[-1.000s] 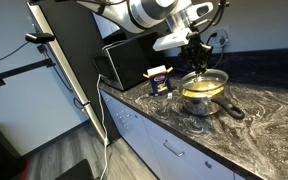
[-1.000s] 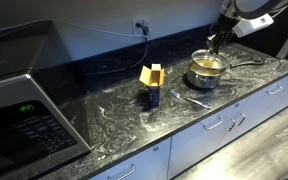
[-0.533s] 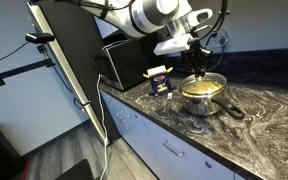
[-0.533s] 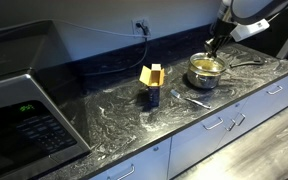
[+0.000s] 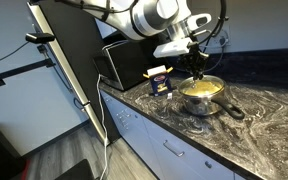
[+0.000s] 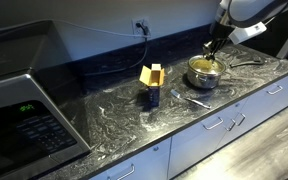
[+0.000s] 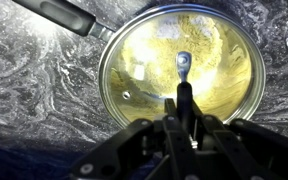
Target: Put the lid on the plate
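Lid [image 5: 203, 87] lies on the pot [image 5: 198, 104] in an exterior view, gripper [image 5: 197, 68] right above it, box [image 5: 159, 80] near on the table [image 5: 269, 125]. In an exterior view, a fork [image 6: 197, 100] and microwave [image 6: 24, 100] show. Wrist view: jaws close together at the knob [image 7: 184, 64], pinching it.

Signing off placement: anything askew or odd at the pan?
Nothing stands out. The lid sits level and centred on the pot, rims matching where visible; the gripper hangs over its knob.
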Controlling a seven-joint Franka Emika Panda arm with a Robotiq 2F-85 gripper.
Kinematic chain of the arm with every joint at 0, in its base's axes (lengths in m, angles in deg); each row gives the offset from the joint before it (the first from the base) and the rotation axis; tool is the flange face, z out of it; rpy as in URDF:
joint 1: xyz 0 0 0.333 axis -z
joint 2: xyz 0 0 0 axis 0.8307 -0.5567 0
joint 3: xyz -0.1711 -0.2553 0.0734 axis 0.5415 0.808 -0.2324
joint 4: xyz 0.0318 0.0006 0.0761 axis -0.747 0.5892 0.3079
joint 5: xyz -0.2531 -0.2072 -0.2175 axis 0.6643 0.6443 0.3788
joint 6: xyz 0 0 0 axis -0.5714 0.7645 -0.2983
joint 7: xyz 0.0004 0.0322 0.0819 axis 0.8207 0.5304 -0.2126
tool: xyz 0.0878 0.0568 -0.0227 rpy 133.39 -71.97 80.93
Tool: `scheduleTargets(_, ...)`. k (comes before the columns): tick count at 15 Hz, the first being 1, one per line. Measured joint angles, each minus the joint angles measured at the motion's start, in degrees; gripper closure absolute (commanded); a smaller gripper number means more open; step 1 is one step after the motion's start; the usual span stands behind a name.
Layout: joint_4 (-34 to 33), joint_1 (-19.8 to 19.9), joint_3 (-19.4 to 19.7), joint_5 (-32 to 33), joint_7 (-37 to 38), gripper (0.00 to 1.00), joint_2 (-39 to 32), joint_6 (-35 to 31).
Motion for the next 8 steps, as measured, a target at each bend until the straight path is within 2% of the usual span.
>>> scheduleTargets(8,0.00,-0.30,0.19,0.55,0.11,0.96,-0.52,-0.60)
